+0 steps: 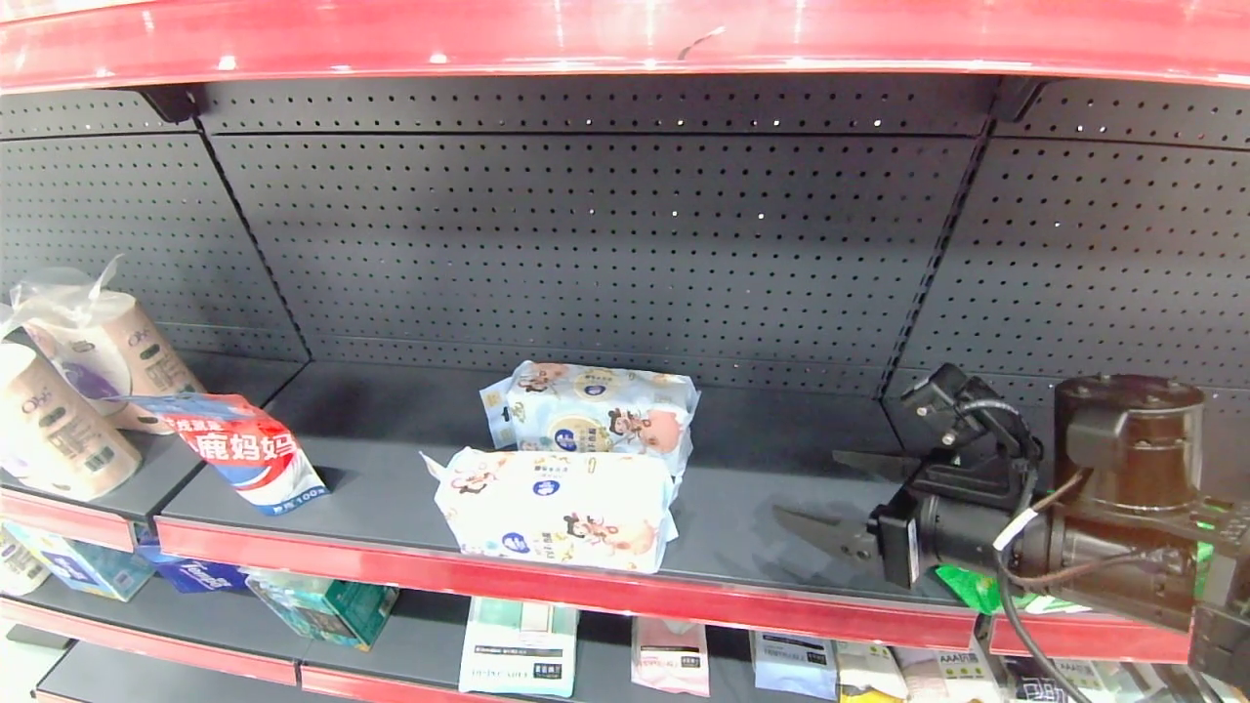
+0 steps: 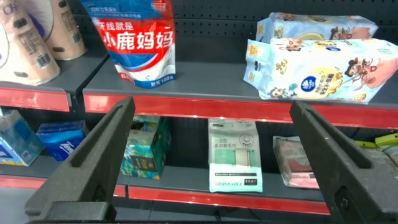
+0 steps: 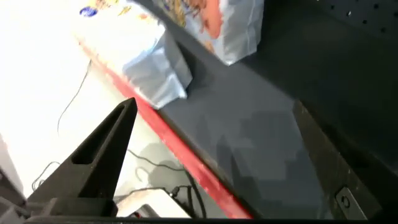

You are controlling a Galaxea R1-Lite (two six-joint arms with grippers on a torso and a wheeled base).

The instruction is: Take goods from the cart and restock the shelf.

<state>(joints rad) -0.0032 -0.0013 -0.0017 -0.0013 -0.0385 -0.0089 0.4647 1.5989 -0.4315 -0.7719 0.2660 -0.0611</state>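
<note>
right gripper (image 1: 811,485) jaws released, empty, right of near wipes pack (image 1: 557,508) | left gripper (image 2: 211,106) also released | advice: withdraw level, clearing the shelf (image 1: 391,420) lip

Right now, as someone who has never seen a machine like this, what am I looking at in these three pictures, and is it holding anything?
It is a two-armed robot restocking a shop shelf. The large picture comes from a camera on its head. The black right arm shows at the right, its jaws open and empty just above the dark grey metal shelf with the red front edge. The two small pictures come from a camera on each wrist. The dark wedges in their foreground are that arm's own jaws, open in both, with nothing held.

On the shelf lie two soft white packs with cartoon prints, one at the front and one close behind it. Farther left stands a blue, red and white pouch, and beyond it are clear-wrapped beige paper rolls.
</note>
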